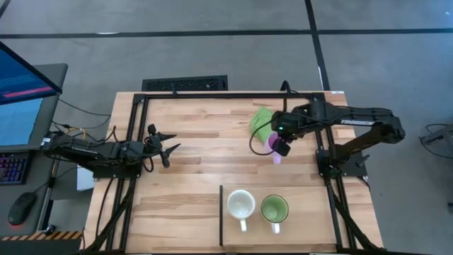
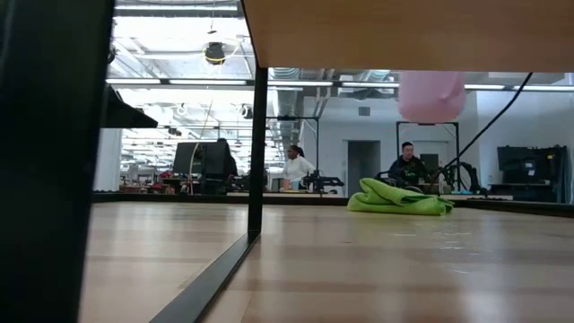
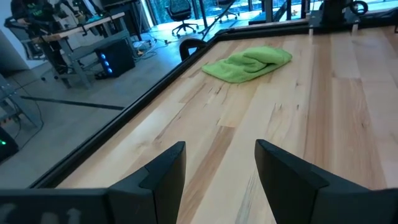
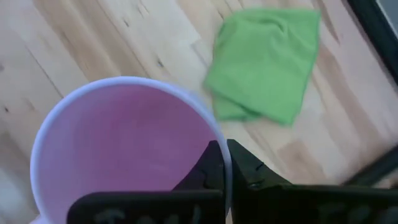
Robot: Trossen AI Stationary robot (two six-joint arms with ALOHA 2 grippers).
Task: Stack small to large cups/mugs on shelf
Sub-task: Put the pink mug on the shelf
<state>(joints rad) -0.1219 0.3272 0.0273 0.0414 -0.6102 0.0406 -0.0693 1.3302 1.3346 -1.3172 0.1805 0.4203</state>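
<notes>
A light purple mug (image 1: 272, 146) is held in the air by my right gripper (image 1: 282, 146) at the table's right middle. In the low view the mug (image 2: 430, 95) hangs well above the tabletop. A white mug (image 1: 241, 205) and a green mug (image 1: 274, 209) stand upright side by side on the shelf (image 1: 304, 227), the near right section of the table behind a thin black strip (image 1: 221, 212). My left gripper (image 1: 167, 146) is open and empty at the table's left middle. My right gripper (image 4: 225, 154) pinches the purple mug's rim wall (image 4: 219, 144), one finger inside the mug and one outside. The fingers come from above, pointing down. The mug hangs upright, its mouth up, lifted clear of the table.
A crumpled green cloth (image 1: 262, 120) lies on the table just beyond the held mug; it also shows in the left wrist view (image 3: 249, 62) and the low view (image 2: 399, 197). A black frame (image 1: 212, 94) runs around the table's edges. People sit in the room beyond.
</notes>
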